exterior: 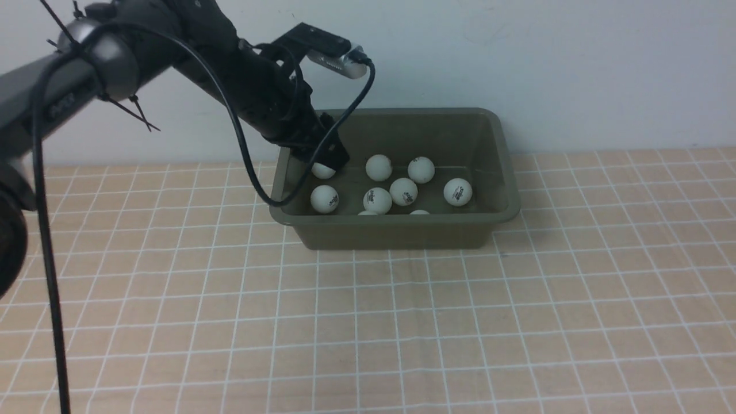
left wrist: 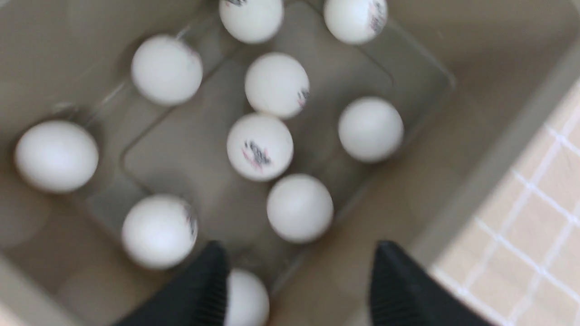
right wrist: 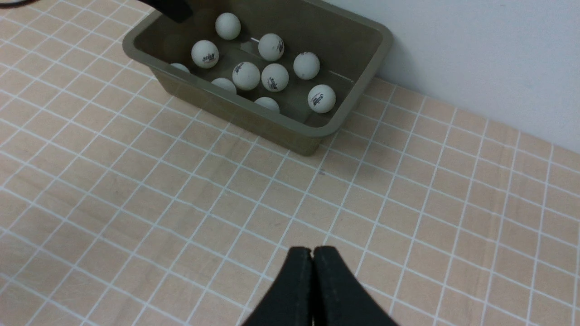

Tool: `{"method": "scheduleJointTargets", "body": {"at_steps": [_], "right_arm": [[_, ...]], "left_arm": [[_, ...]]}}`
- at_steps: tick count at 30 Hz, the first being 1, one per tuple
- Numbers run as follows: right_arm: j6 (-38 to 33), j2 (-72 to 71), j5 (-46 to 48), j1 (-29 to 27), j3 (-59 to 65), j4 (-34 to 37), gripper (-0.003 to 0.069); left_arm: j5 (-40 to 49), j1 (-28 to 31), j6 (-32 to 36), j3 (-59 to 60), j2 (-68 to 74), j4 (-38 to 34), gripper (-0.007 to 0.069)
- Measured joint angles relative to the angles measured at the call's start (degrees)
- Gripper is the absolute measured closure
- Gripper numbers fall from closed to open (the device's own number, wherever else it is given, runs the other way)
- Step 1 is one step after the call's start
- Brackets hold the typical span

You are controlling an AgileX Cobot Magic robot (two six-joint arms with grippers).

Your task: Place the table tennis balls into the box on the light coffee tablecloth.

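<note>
The table tennis balls lie in the box, which stands on the light coffee tablecloth. In the front view its near wall hides all but the tops of two balls, and my left gripper partly covers another. In my left wrist view some balls are cut off at the picture's edge, and my fingertips are blurred. My left gripper is open above the box, its fingers apart; my right gripper is closed over the cloth, outside the front view.
</note>
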Motion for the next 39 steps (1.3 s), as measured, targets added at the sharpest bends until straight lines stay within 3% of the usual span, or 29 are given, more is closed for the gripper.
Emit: {"method": "scheduleJointTargets", "body": {"at_steps": [1,4,8,13,18,29,39], "right_arm": [[0.0,-0.3,-1.8,0.0,0.9,-0.6,0.0677],[0.0,-1.9,-7.0,0.0,4.3,-2.2,0.0677],[0.0,-7.1,-16.9,0.0,12.8,-3.9,0.0677],[2.9,-12.9,-24.3,0.0,23.3,-4.3,0.0677],[6.8,-16.2,-25.9,0.0,28.9,-6.4,0.0677],[10.7,-18.1,-26.1,0.0,29.5,-15.8,0.0677],[10.8,-18.1,-26.1,0.0,29.5,-16.2,0.0677]], "left_arm": [[2.0,0.0,-1.3,0.0,-1.3,1.7,0.0463],[5.1,0.0,-3.0,0.3,-4.0,3.8,0.0624],[8.3,0.0,-3.7,1.9,-9.2,3.7,0.0691],[7.0,0.0,-3.7,7.1,-17.3,1.5,0.0693],[1.8,0.0,-1.9,17.1,-27.2,-0.4,0.0693],[-10.6,0.0,-0.5,51.7,-52.4,-2.3,0.0693],[-9.3,0.0,-0.1,56.1,-60.6,-6.1,0.0693]]}}
